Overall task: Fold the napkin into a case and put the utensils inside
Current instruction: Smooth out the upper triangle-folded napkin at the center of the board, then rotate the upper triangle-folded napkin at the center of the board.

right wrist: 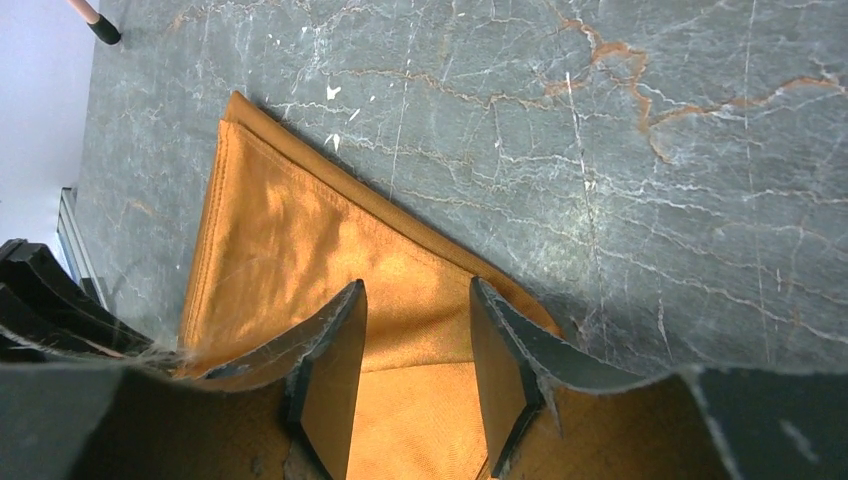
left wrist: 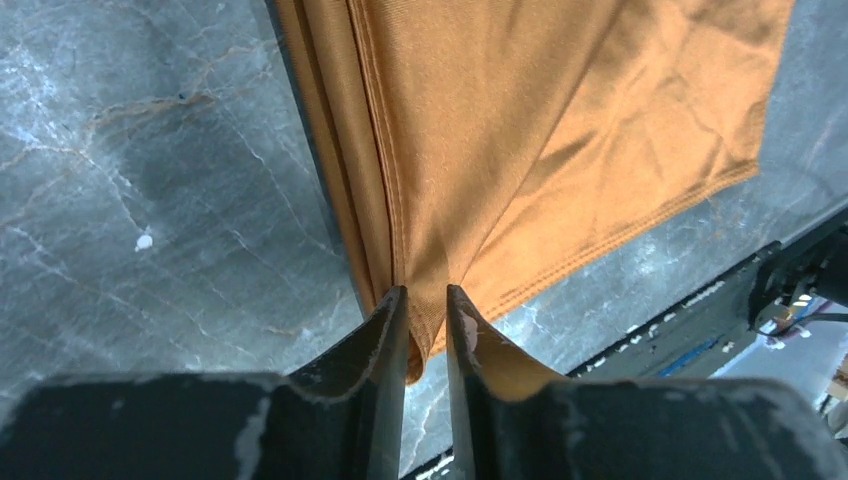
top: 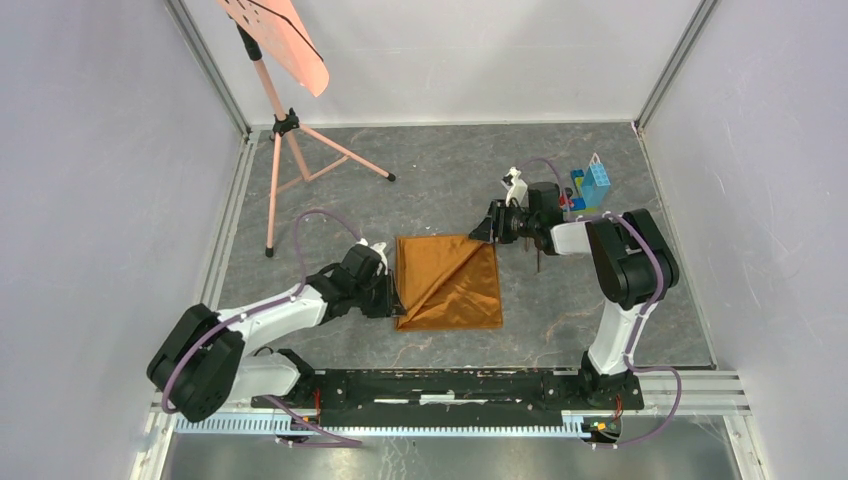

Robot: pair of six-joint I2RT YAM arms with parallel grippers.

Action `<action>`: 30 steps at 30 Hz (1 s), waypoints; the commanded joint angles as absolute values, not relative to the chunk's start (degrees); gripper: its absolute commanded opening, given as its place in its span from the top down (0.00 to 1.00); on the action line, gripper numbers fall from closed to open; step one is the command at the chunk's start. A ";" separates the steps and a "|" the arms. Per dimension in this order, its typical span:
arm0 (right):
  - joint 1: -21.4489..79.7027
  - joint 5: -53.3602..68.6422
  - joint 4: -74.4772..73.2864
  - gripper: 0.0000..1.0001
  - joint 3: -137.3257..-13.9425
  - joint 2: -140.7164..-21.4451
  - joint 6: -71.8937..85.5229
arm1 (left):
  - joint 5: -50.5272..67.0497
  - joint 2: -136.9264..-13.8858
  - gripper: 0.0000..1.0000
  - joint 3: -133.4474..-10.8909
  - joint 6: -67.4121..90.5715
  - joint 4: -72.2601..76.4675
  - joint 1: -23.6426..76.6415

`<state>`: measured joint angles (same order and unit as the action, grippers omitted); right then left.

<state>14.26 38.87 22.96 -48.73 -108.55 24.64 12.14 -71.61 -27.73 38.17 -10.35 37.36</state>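
The orange-brown napkin [top: 450, 283] lies folded on the grey table with a diagonal flap across it. My left gripper [top: 392, 292] is at its left edge. In the left wrist view the left gripper [left wrist: 427, 292] is slightly open at a fold of the napkin [left wrist: 560, 120]. My right gripper [top: 490, 228] is at the napkin's far right corner. In the right wrist view the right gripper [right wrist: 415, 285] is open over the cloth [right wrist: 290, 240] and holds nothing. A slim dark stick [top: 540, 263], perhaps a utensil, shows under the right wrist. The fork is hidden.
A pile of toy bricks [top: 590, 185] sits behind the right arm. A tripod stand [top: 290, 150] with a salmon-pink sheet [top: 285, 40] stands at the back left. White walls enclose the table. A black rail [top: 450, 385] runs along the near edge.
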 commanded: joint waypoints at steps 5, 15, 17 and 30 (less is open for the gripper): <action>14.71 36.78 19.88 0.48 -49.37 -101.41 22.10 | 15.33 -66.11 0.64 -31.41 40.17 -13.63 37.36; 14.50 33.98 19.39 0.48 -49.39 -106.57 19.36 | 11.11 -69.70 0.64 -24.79 39.95 -11.75 37.44; 14.43 32.78 17.87 0.48 -50.49 -107.12 18.21 | 10.51 -69.40 0.64 -23.79 39.98 -11.75 37.51; 22.28 16.41 -10.32 0.37 -57.85 -92.14 9.52 | 13.00 -58.51 0.43 -34.27 39.38 -19.71 36.61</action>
